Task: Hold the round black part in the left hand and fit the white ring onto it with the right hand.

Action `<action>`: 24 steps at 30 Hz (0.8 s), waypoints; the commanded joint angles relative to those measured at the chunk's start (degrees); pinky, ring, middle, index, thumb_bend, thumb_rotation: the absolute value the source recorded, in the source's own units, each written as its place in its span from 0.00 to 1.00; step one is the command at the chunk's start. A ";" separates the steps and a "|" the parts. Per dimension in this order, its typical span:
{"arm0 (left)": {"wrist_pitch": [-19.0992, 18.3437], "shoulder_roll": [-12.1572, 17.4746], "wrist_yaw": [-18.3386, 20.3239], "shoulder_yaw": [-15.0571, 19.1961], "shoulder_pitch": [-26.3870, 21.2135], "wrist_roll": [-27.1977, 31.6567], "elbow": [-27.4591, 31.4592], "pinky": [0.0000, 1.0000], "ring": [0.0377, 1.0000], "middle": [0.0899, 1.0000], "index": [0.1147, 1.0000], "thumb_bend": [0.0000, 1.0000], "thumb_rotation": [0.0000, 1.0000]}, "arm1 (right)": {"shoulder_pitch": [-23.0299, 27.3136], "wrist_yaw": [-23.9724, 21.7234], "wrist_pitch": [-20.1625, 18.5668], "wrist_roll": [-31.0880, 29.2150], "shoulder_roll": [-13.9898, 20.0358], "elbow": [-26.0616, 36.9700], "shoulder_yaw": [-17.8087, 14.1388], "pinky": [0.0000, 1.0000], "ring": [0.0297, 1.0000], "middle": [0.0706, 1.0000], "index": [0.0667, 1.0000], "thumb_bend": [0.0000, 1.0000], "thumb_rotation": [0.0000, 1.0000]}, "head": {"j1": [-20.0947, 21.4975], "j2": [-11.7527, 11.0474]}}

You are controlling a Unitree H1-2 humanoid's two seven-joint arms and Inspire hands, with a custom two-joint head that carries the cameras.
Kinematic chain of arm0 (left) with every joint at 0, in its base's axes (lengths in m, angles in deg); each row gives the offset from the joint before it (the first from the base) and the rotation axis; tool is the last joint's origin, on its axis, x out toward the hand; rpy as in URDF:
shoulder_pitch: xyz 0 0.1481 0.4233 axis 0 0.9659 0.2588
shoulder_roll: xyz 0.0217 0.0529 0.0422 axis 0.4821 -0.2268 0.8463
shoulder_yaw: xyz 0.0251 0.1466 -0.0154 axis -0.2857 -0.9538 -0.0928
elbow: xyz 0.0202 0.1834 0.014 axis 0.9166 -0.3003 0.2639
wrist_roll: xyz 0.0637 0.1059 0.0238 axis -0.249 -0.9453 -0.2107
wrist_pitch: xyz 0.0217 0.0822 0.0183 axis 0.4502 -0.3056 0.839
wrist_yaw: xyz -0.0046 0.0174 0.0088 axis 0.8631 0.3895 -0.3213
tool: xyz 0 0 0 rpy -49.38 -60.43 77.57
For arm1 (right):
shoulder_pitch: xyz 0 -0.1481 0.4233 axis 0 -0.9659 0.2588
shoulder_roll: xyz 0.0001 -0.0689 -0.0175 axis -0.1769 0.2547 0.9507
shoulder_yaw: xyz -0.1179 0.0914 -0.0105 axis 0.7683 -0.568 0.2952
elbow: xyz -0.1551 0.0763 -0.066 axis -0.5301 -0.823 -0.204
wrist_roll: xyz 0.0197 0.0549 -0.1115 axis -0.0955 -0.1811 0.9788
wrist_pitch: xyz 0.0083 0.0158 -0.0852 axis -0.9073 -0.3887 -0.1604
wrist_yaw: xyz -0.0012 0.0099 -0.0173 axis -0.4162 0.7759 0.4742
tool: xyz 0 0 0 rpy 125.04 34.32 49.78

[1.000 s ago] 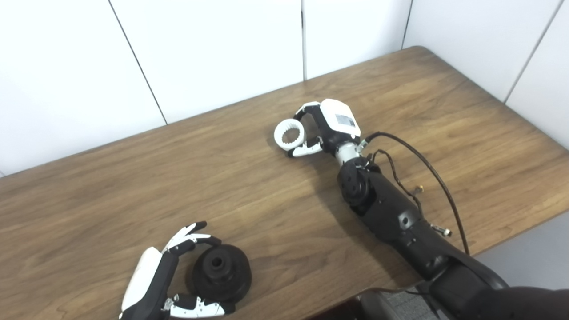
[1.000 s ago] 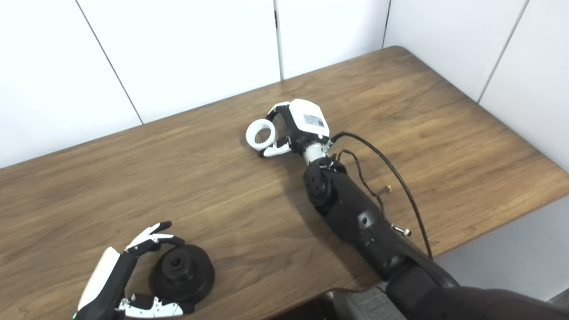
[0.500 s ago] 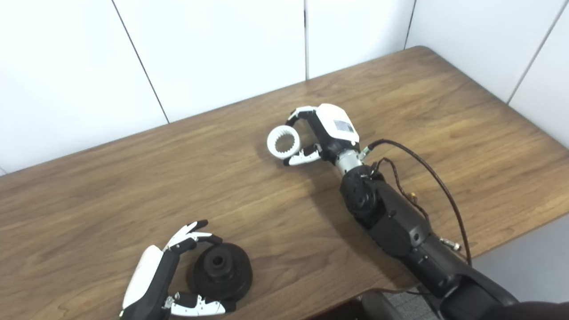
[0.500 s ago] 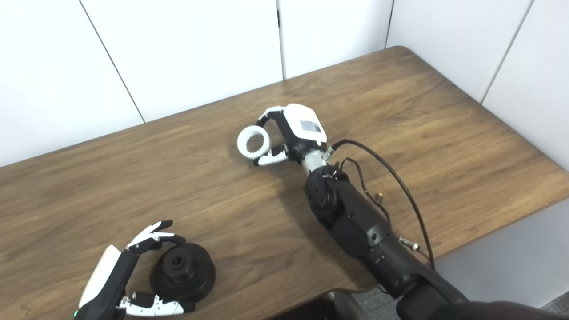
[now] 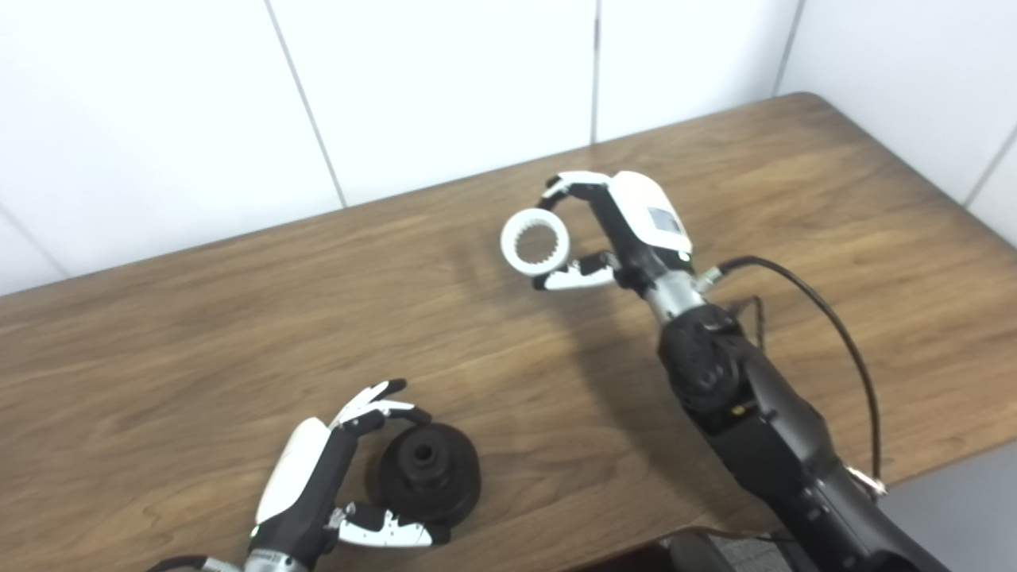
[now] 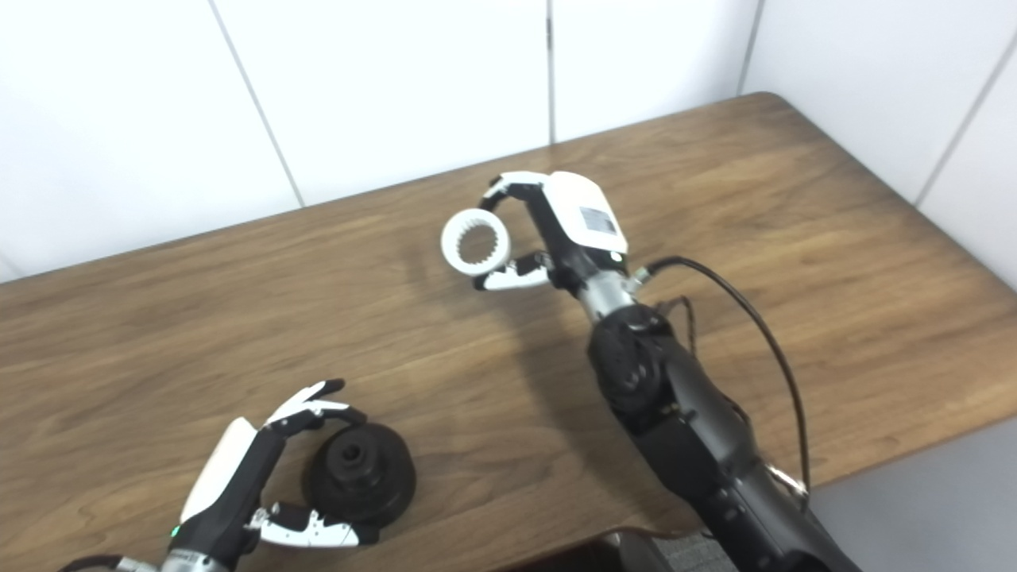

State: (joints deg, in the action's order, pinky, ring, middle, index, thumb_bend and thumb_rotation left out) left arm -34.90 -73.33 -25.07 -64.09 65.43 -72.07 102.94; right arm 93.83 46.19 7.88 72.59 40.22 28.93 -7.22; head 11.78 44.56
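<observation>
**Inspector A:** Left hand (image 5: 318, 485)?

**Inspector B:** Low at the near edge, arm entering from the bottom left. Fingers (image 5: 373, 401) curl over the top of the round black part (image 5: 429, 473), thumb below it. Fingers touch its rim; whether the grasp is closed cannot be confirmed.

**Inspector A:** Right hand (image 6: 556, 230)?

**Inspector B:** Arm extends from the bottom right, forearm black, cable running along it. The hand pinches the white ring (image 6: 475, 242) between fingers above and thumb below, ring facing the cameras.
</observation>
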 commanded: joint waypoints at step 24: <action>-2.70 -3.91 -0.26 -1.99 -1.65 -4.42 -0.45 0.80 0.94 0.90 0.53 0.92 0.16 | -6.64 -8.49 7.66 -6.06 0.37 16.07 -2.43 0.69 0.78 0.75 0.44 0.52 0.14 | -10.42 1.25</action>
State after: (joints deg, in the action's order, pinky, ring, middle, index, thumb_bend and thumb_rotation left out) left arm -37.42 -76.79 -25.29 -65.62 64.97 -76.27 102.88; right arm 86.17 37.75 13.02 67.14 40.58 41.88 -8.97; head 1.32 45.79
